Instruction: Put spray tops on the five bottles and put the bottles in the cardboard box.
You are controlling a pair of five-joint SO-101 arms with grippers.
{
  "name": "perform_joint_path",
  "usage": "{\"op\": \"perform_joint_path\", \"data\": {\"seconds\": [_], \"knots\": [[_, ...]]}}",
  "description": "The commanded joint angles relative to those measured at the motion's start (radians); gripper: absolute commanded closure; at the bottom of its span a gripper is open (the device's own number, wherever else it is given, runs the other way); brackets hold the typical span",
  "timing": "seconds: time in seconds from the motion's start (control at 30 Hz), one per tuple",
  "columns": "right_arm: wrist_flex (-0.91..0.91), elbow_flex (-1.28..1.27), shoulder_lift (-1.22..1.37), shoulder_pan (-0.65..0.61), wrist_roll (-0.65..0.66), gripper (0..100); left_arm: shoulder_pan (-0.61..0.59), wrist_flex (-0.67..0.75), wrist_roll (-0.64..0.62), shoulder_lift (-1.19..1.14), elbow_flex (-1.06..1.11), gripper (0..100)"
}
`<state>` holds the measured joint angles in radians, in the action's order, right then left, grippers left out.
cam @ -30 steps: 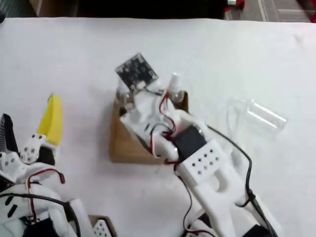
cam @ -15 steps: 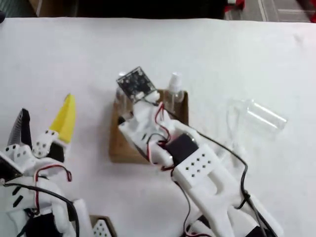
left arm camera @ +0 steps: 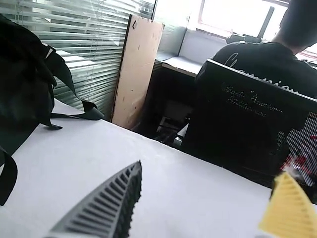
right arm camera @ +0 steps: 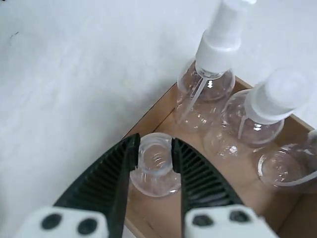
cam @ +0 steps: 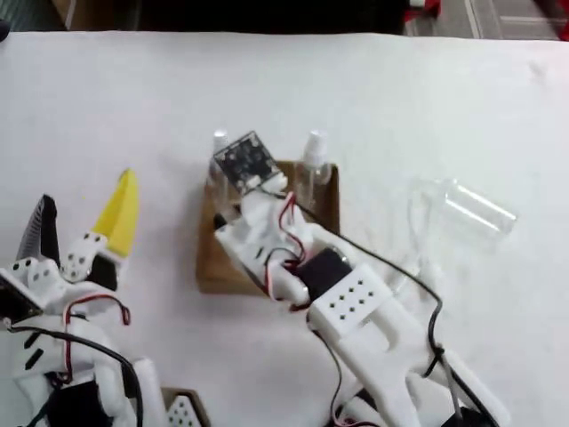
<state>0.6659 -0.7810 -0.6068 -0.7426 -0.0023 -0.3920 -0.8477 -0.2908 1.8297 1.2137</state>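
Ribbed black fingers of the right gripper (right arm camera: 154, 142) pinch the threaded neck of a clear, uncapped bottle (right arm camera: 154, 182) at a corner of the brown cardboard box (right arm camera: 152, 113). Beside it stand two round-shouldered bottles (right arm camera: 205, 87) with white spray tops (right arm camera: 218, 49). The left gripper (left arm camera: 212, 171) hangs above the white table (cam: 400, 89), serrated grey and yellow fingers spread wide. Another clear bottle (cam: 467, 206) lies apart on its side.

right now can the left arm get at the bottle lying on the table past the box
Probably not: the left gripper is open and free, but the cardboard box and the right arm stand between it and the lying bottle.
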Motion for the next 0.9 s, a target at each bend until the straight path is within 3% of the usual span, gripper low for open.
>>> {"op": "perform_joint_path", "data": {"seconds": [0.0, 0.67, 0.87], "knots": [[-0.028, 0.003, -0.031, 0.016, -0.005, 98.2, 0.012, 0.028, -0.008, -0.001, -0.008, 62], [-0.025, -0.031, -0.030, 0.035, -0.006, 97.6, 0.012, 0.026, -0.008, -0.001, -0.008, 62], [-0.027, -0.031, -0.031, 0.033, -0.006, 86.2, 0.012, 0.026, -0.008, -0.001, -0.008, 62]]}}
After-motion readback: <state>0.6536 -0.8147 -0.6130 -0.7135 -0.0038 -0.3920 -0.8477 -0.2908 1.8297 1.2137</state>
